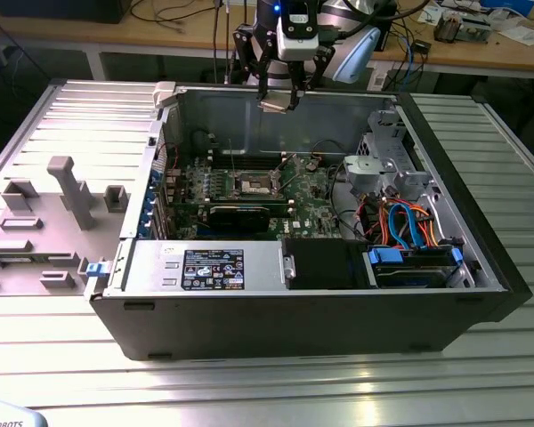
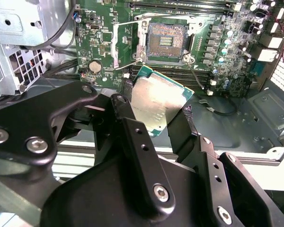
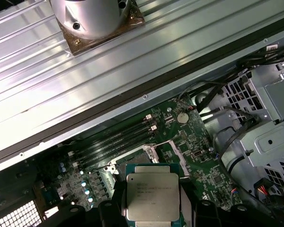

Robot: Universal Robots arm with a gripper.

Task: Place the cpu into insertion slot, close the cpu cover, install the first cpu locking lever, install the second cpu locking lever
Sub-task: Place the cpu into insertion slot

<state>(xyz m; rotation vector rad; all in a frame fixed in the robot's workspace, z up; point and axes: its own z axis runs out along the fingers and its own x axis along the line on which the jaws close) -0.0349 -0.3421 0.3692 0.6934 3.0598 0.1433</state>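
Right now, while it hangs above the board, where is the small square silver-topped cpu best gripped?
By two opposite thin edges, coming from above its flat metal top. The silver-topped square cpu is thin and flat, so only the edges give purchase; the end effector is shut on it this way.

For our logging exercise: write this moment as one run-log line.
gripper | jaws shut on cpu | held above computer case | insertion slot empty

Open black computer case on ribbed metal table; grey fixture tray at exterior view's left; orange cables inside.
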